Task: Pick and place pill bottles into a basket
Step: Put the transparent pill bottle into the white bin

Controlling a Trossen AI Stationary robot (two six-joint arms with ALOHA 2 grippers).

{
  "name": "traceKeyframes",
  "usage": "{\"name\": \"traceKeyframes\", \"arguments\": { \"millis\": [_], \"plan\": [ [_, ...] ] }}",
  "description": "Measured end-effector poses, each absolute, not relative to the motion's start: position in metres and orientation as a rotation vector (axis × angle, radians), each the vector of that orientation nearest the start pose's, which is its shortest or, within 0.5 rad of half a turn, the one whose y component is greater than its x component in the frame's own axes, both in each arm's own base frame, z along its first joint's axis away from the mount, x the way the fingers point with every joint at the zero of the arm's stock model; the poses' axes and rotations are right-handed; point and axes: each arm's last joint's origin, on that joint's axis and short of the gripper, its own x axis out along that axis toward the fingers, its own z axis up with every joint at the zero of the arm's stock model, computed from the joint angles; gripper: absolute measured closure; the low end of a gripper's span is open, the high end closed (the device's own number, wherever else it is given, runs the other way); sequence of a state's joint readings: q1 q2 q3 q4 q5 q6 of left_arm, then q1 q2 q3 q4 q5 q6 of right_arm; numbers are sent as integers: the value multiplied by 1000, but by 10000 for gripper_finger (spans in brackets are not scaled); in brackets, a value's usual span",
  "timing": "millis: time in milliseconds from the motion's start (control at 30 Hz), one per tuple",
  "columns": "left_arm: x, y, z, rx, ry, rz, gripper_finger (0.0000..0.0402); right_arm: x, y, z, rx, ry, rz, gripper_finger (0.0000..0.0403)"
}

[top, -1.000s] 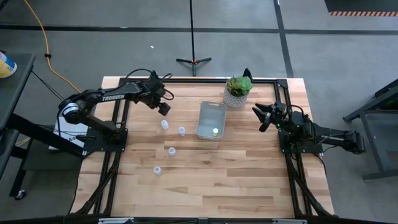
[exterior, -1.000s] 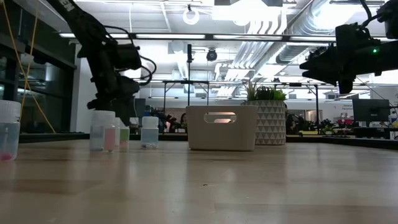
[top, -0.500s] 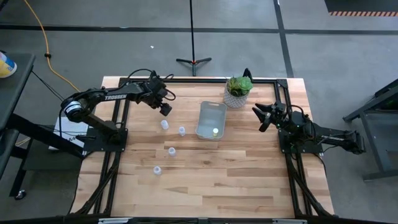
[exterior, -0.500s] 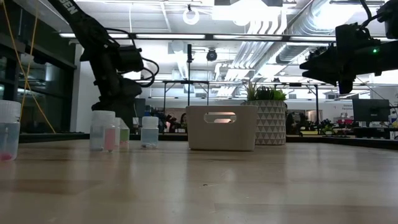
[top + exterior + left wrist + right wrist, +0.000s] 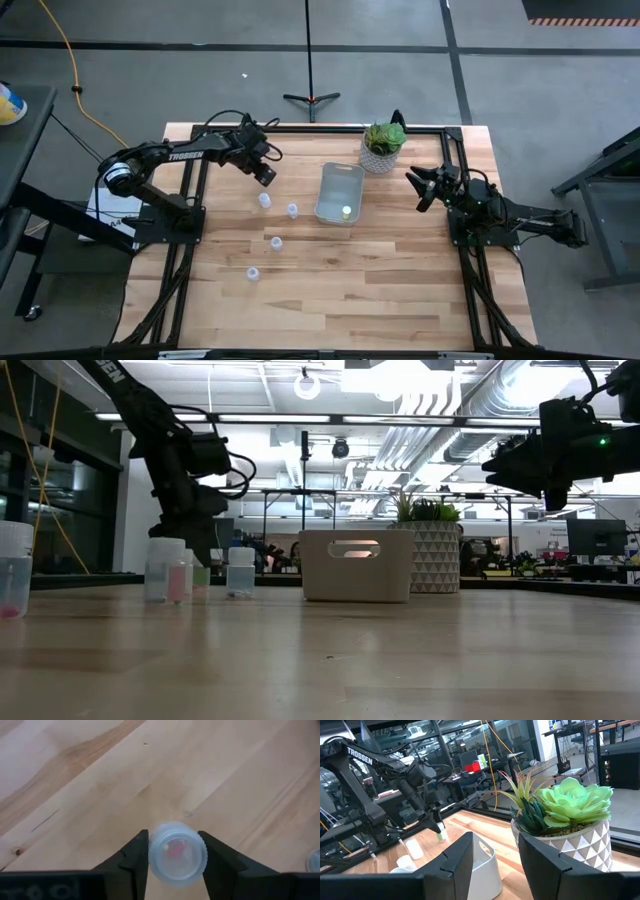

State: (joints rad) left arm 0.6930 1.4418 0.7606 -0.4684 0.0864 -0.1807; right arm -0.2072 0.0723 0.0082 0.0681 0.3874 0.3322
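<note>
My left gripper point(image 5: 264, 176) is over the table's far left part, shut on a small white-capped pill bottle point(image 5: 177, 852). The left wrist view shows this bottle between its fingers point(image 5: 441, 835). Three more bottles stand on their bases on the table point(image 5: 264, 200) point(image 5: 292, 210) point(image 5: 275, 243), one of them nearer the front point(image 5: 252, 273). The clear bin point(image 5: 340, 193) stands at mid-table with one bottle point(image 5: 346, 211) inside. My right gripper point(image 5: 415, 187) is open and empty, in the air to the right of the bin. My left gripper pinches the bottle between its two fingers point(image 5: 132, 860), on opposite sides of the body just below the cap point(image 5: 152, 855). The fingers point down from above. The bottle stands upright in the hold, close over the wood; whether it is clear of the table, I cannot tell.
A white pot with a green plant point(image 5: 383, 146) stands just beyond the bin's far right corner, near my right gripper. Black frame rails point(image 5: 190, 200) run along the table's left and right sides. Bare wood point(image 5: 380, 290) lies toward the near edge.
My left gripper has gone a little toward the table's right, toward the bin, and has closed on the bottle.
</note>
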Motion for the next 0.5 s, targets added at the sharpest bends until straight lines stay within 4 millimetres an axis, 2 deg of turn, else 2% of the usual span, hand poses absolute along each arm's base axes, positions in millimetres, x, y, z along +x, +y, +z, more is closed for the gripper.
{"name": "traceKeyframes", "arguments": {
  "millis": [100,200,333,500],
  "plan": [
    [199,162,174,-603,1028,640,227,95,-31,167,323,-103,-588,254],
    [208,168,192,-604,977,615,221,95,-31,167,323,-103,-589,254],
    [230,170,230,-554,873,551,203,95,-31,167,323,-103,-590,254],
    [266,153,281,-377,704,430,220,95,-31,167,325,-104,-591,254]
  ]
}}
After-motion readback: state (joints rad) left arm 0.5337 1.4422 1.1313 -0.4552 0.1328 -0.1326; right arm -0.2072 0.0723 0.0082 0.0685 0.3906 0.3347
